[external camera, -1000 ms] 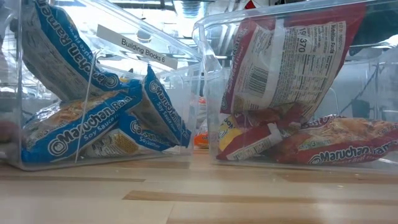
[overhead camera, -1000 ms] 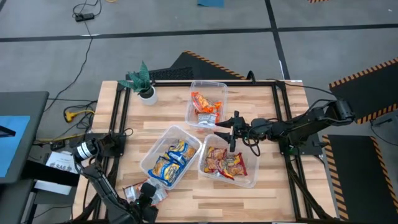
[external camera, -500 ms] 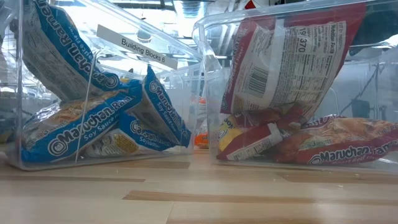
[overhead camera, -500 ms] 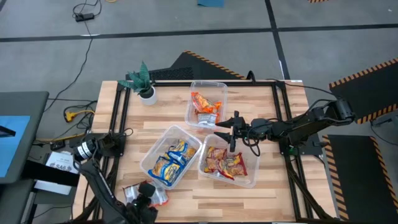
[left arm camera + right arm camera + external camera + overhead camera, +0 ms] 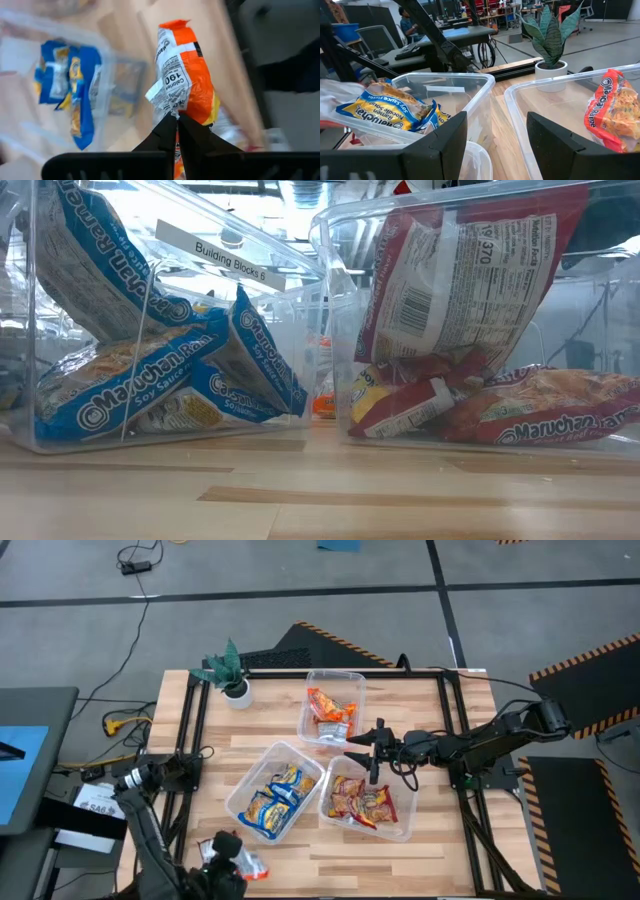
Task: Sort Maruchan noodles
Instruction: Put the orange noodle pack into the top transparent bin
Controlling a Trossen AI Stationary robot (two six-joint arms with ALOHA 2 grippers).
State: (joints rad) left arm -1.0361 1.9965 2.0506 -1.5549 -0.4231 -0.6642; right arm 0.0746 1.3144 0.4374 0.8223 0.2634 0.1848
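My left gripper [image 5: 224, 856] is at the table's near left corner, shut on an orange Maruchan packet [image 5: 188, 75], which also shows in the high view [image 5: 247, 866]. My right gripper [image 5: 375, 747] hangs open and empty between the three clear tubs; its wrist view [image 5: 497, 145] looks past them. The far tub [image 5: 350, 680] holds orange packets [image 5: 330, 705]. The near left tub [image 5: 240, 785] holds yellow-and-blue packets [image 5: 276, 794]. The near right tub [image 5: 405, 825] holds red packets [image 5: 362, 800]. My left gripper pinches the orange packet around its middle between its two fingertips. The packet stretches away beyond the fingers, along their line. Its far end is clear of the table.
A small potted plant [image 5: 230, 675] stands at the far left corner. Bare wood lies along the near edge [image 5: 330, 860] and on the left side [image 5: 200, 740]. In the low view, the two near tubs [image 5: 150, 360] [image 5: 480, 330] stand side by side, a narrow gap between them.
My left gripper, still shut on the orange packet, has risen, carrying the packet with it. My right gripper has kept still.
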